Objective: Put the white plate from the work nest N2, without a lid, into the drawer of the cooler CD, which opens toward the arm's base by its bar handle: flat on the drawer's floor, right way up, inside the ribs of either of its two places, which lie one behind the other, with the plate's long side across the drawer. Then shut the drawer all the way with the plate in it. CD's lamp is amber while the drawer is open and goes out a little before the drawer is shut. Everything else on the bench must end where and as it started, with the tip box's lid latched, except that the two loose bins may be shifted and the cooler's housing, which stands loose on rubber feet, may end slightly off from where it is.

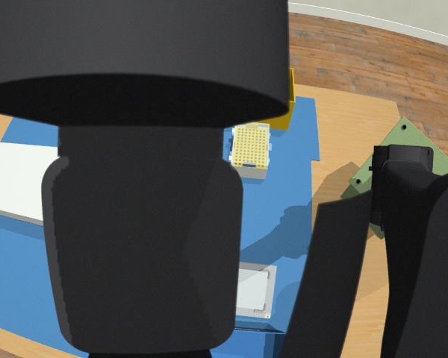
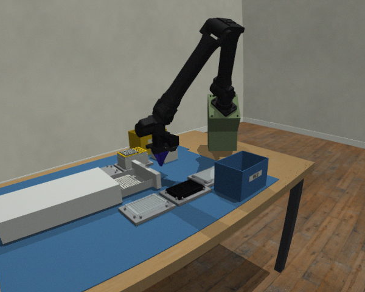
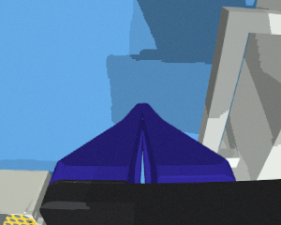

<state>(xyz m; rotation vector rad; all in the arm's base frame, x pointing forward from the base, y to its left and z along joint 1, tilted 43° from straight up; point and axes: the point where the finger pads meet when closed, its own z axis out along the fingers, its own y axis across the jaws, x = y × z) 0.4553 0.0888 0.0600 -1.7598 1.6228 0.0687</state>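
The cooler CD (image 2: 53, 196) is a long white box on the left of the blue mat; its top also shows in the top view (image 1: 12, 179). Its drawer stands open toward the arm's base. A white plate (image 2: 126, 181) lies flat in the drawer, behind the drawer front with its bar handle (image 2: 147, 173). My gripper (image 2: 160, 160) hangs just beyond the drawer front, fingertips pointing down, a little above the mat. Its blue fingers (image 3: 142, 146) are shut on nothing. The drawer front and handle (image 3: 237, 88) show at the right of the wrist view. No lamp is visible.
The yellow tip box (image 1: 249, 148) (image 2: 131, 154) and a yellow bin (image 2: 138, 138) stand behind the gripper. Nests hold a clear plate (image 2: 146, 207) and a black plate (image 2: 185, 189); a third nest (image 1: 254, 289) looks pale. A blue bin (image 2: 241, 174) stands at the right. My arm blocks most of the top view.
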